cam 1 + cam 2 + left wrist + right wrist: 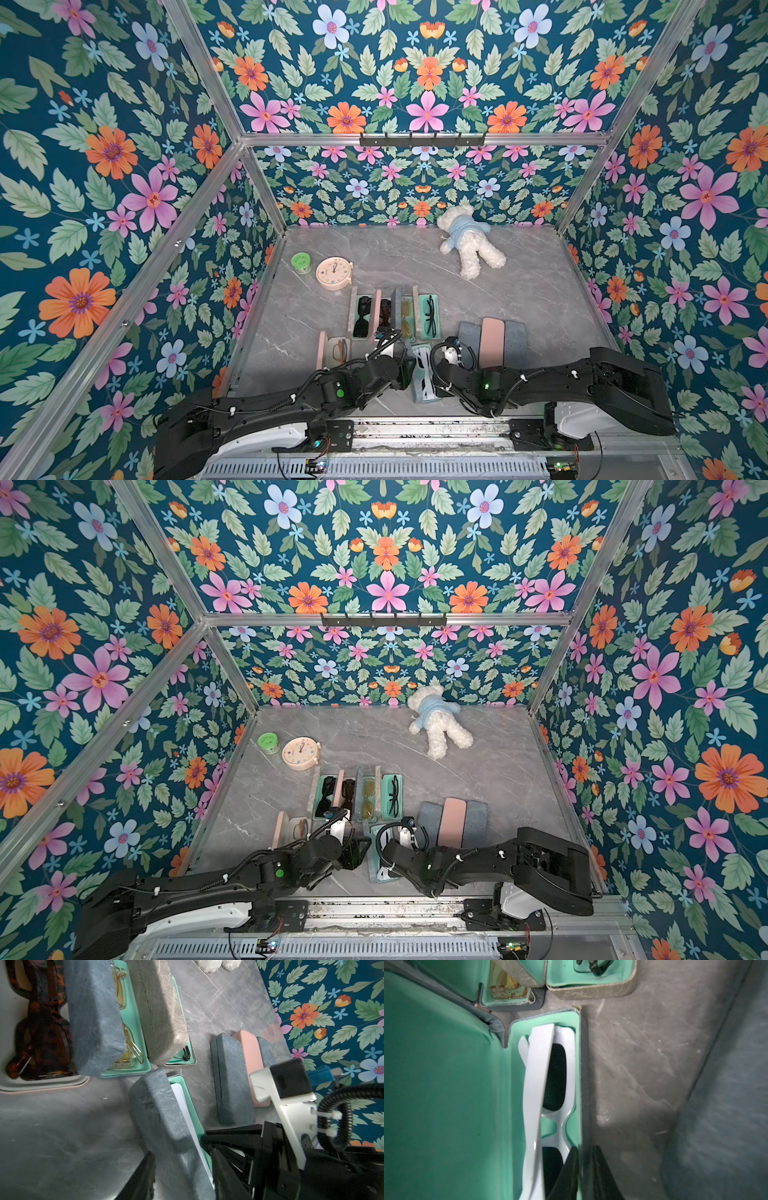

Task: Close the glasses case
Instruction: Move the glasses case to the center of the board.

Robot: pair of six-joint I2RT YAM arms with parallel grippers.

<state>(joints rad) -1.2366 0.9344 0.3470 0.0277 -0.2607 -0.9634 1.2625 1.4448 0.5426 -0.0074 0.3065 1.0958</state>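
The right fingers straddle the near long wall of the glasses case, one inside against the lining and one outside. They look clamped on that wall, pinning the base down. Between the left fingers stands the raised lid, one finger at its grey outer face and the other on the lined side. Whether they press on it or only bracket it I cannot tell.

The white sunglasses lie folded inside the base and seem to sit below the rim, so nothing looks set to foul the lid. In a top view, the case sits on the bench near its front edge, between the two arms. A row of open cases lies just behind it, and three closed cases lie near on its right.

The step in hand, as I judge it, is the closing itself — base braced, lid about to be tipped over. The next move calls for the left fingers to swing the lid around its hinge down onto the base. The inner right finger must first come off the wall (otherwise the lid would land on it). A firm last press is probably needed — such cases tend to snap shut.
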